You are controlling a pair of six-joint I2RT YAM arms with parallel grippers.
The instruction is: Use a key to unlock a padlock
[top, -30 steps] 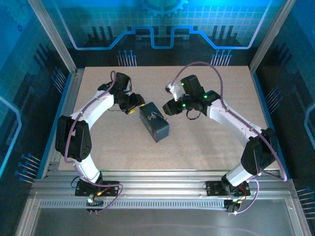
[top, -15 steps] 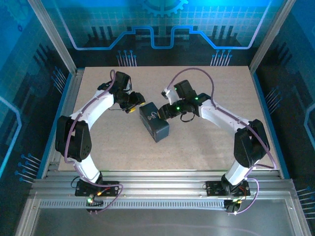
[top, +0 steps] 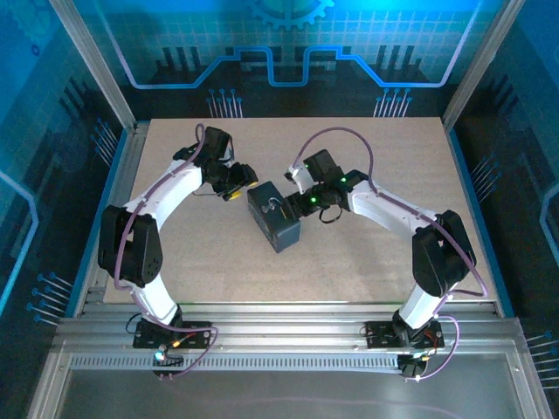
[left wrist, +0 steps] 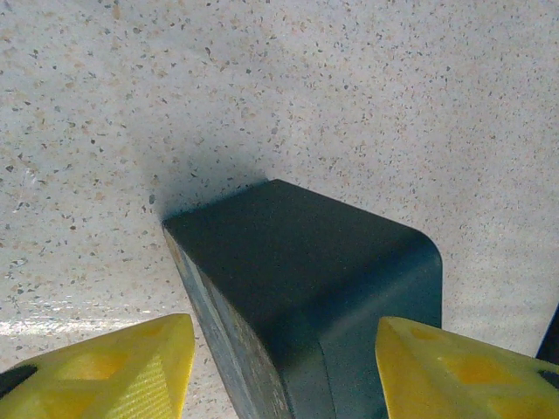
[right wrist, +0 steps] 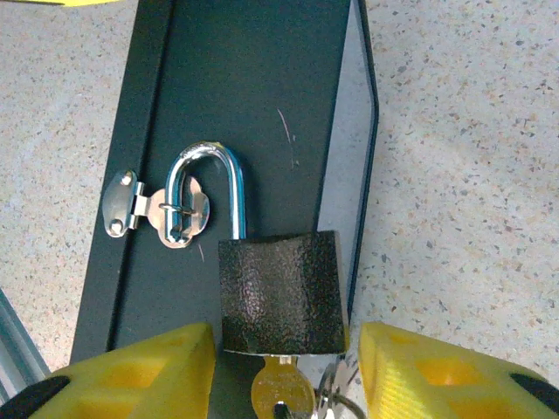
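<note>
The padlock (right wrist: 279, 292) has a black textured body and a silver shackle. It lies on top of the dark blue box (right wrist: 244, 78), its shackle hooked through the box's silver hasp (right wrist: 166, 212). A brass-coloured key (right wrist: 281, 394) sticks in its keyhole, with a ring beside it. My right gripper (right wrist: 284, 384) is open, its yellow fingers (right wrist: 131, 375) either side of the key and the lock's lower end, touching neither. My left gripper (left wrist: 284, 375) is open and hovers just off the box's far end (left wrist: 306, 279). From above, the padlock (top: 276, 208) rests on the box (top: 281, 230) between both grippers.
The box lies at an angle mid-table on the speckled tabletop (top: 367, 262). Metal rails run along the table's left edge (top: 118, 209) and near edge. Purple cables loop over both arms.
My right arm has moved down toward the box, bringing its gripper over the padlock and key. The left arm and the box have stayed put.
</note>
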